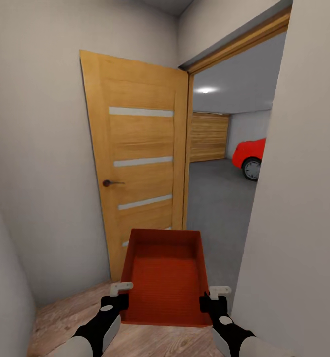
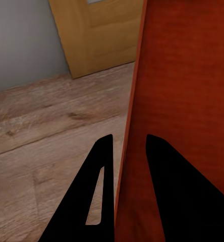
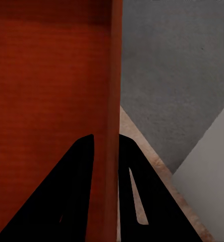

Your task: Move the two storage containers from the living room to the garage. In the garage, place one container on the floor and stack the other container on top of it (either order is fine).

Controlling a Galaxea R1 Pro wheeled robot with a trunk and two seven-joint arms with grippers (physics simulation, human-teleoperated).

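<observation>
**Carrying one bin through the garage doorway**

Held at lower centre of the head view: one orange-red storage container [image 1: 166, 275], open side up, nothing inside, raised above the light wood plank floor [image 1: 66, 317]. Left gripper [image 1: 119, 296] pinching the bin's left wall, one finger inside and one outside, seen plainly in the left wrist view [image 2: 123, 201]. Right gripper [image 1: 210, 299] likewise clamped over the right wall, thin wall between the fingers in the right wrist view [image 3: 108, 196].

Long axis running away from the robot, up the frame, the far short wall aimed at the gap between the open wooden door [image 1: 135, 163] and the white wall [image 1: 299, 208] on the right. Ahead through the opening: dark grey garage floor [image 1: 217, 198] and a red car [image 1: 250, 154] at mid right.

Best done, judging from this: keep both pinches level and matched so the thin walls do not twist; steer rightward enough to clear the door's edge, yet mind the right wall, which looks close to the right arm. Keep the bin lengthwise through the opening, then lower flat onto the grey floor well short of the car.
</observation>
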